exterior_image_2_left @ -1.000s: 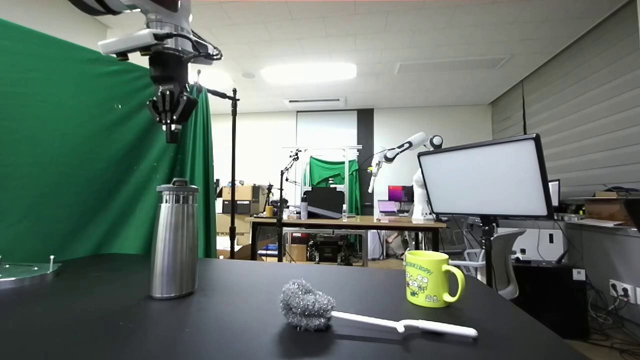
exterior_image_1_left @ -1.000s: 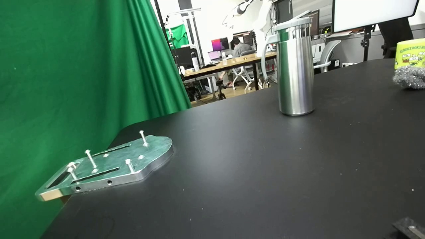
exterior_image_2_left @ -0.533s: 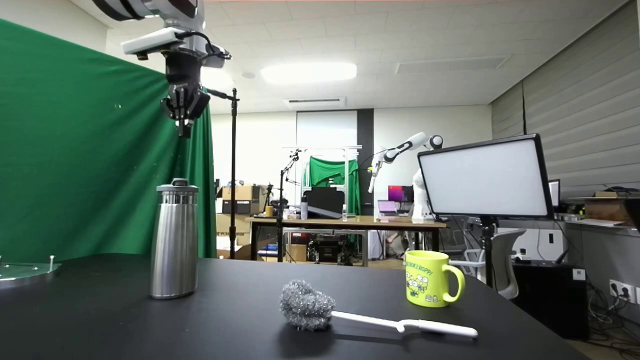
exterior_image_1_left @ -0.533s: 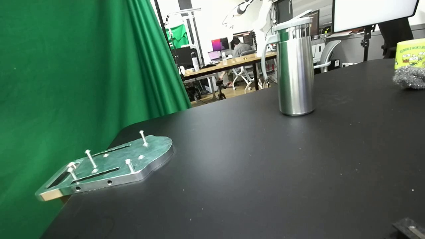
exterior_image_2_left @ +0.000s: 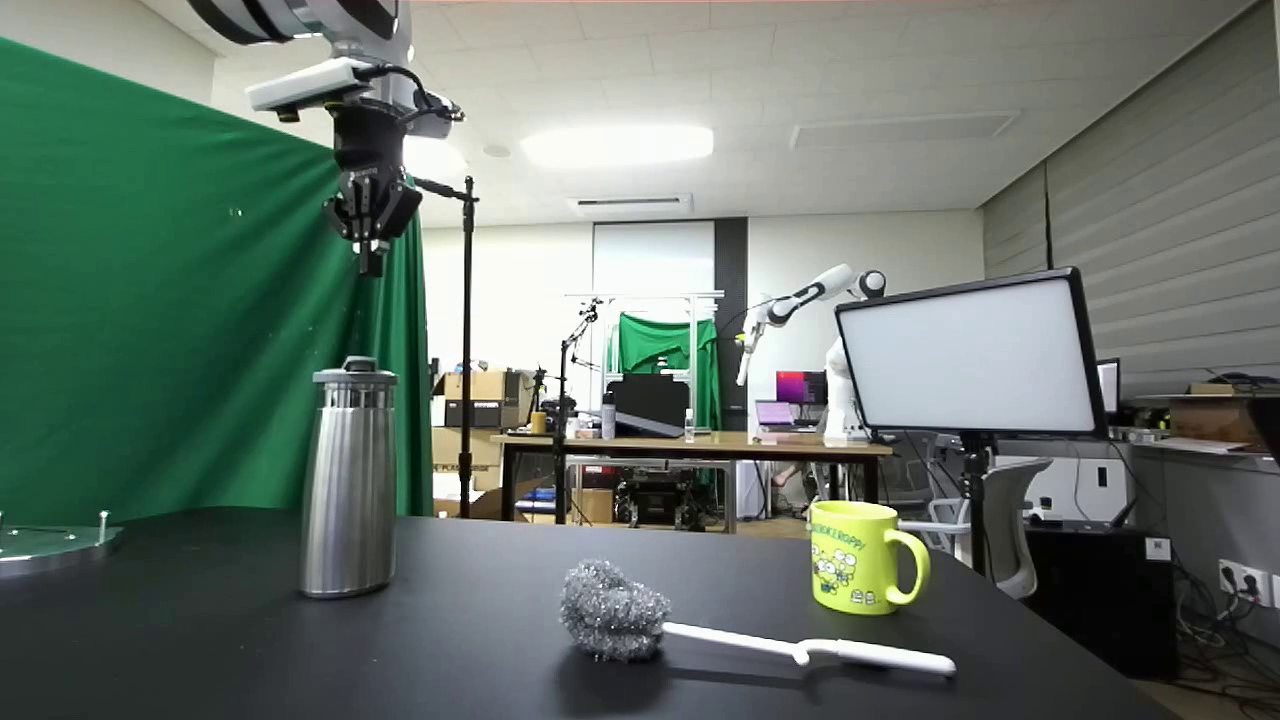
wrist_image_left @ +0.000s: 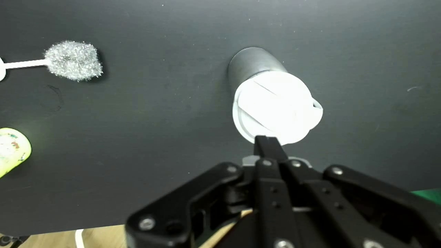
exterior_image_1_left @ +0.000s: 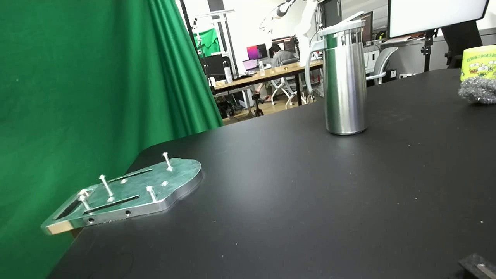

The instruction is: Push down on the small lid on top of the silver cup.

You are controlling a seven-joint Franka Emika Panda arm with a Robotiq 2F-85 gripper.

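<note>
Push on the lid (exterior_image_2_left: 355,377) not yet made

Nearest in the wrist view, the gripper (exterior_image_2_left: 371,268) is drawn narrow: its fingers (wrist_image_left: 267,148) lie side by side, and nothing shows between them. In an exterior view it hangs in the air over the lid, with a clear gap below, so there is no contact yet. Lining up looks mostly done, though in the wrist view the fingers overlap only the lid's edge; a small shift may be needed.

Next below is the lid, seated on top of the silver cup (exterior_image_2_left: 349,490). In an exterior view a flap (exterior_image_1_left: 352,17) on it slants upward, so I judge the part to be pressed is raised. The wrist view washes it out white, hiding detail. The cup stands upright on the black table (exterior_image_2_left: 470,610). What is left: go down, press until the flap lies flat, then lift away.

Farther off on the table, well apart from the cup, a brush (exterior_image_2_left: 613,610) lies and a yellow-green mug (exterior_image_2_left: 850,560) stands.
</note>
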